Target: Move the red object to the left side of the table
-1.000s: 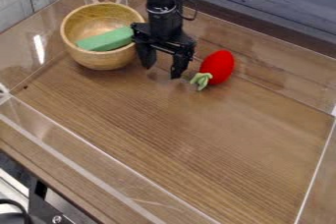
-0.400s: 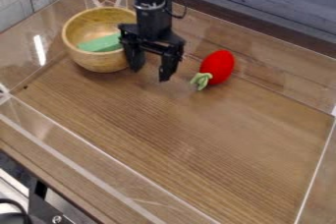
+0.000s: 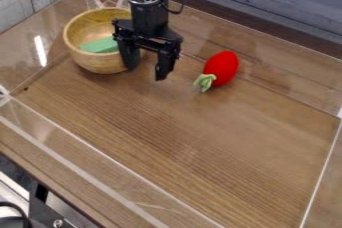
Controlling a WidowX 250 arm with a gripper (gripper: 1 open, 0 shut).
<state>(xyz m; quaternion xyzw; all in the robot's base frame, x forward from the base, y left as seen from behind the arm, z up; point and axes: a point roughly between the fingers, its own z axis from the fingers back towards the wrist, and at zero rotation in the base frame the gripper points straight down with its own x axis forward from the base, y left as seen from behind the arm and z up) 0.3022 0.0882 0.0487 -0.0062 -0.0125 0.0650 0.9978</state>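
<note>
The approach is likely in hand: the tool hangs spread beside the bowl, and has drifted away from the red fruit on the worktop.

On the counter, the bowl (the block inside it) lies left of the fruit.

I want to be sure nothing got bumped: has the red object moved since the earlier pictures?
No; the red object sits at the same spot relative to the back wall.
</note>
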